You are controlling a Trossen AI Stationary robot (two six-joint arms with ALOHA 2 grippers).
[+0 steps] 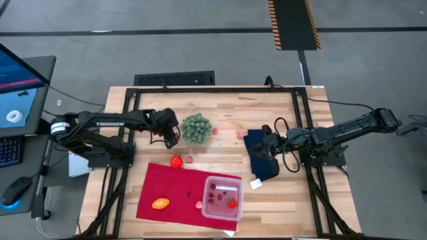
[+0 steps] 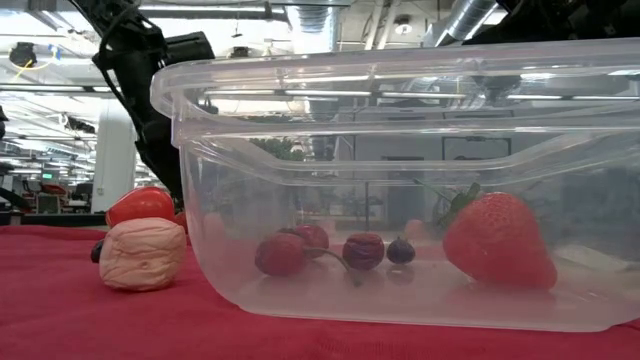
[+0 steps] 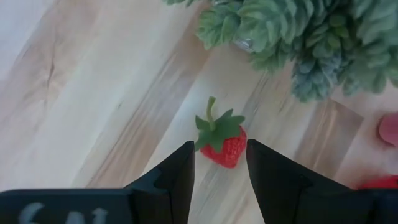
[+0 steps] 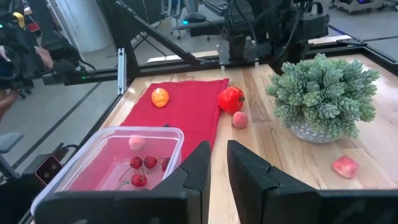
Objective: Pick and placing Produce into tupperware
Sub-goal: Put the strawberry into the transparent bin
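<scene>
Tupperware (image 1: 222, 199) at 6 o'clock already has a few fruits. Left tool (image 3: 219, 171) hangs partly open, empty, over a strawberry (image 3: 225, 143) on the tabletop (image 1: 280, 120); more still outside.

Glossy clear plastic tupperware (image 2: 400, 180) — matt red cloth (image 2: 90, 320).

The wooden table (image 1: 167, 100) carries a green bushy plant ball (image 1: 197, 127) near its centre, seated in a small pale pot (image 4: 314, 132). A flat red cloth (image 1: 170, 190) lies on the near half of the table. A dark blue folded cloth (image 1: 261, 162) lies to the right of centre, with a small white tag (image 1: 255, 184) at its near edge. Beyond the far table edge, a black keyboard (image 1: 174, 79) rests on the grey floor. A monitor (image 1: 19, 93) stands at the left. A black-and-orange striped floor strip (image 1: 293, 24) runs at the top.
</scene>
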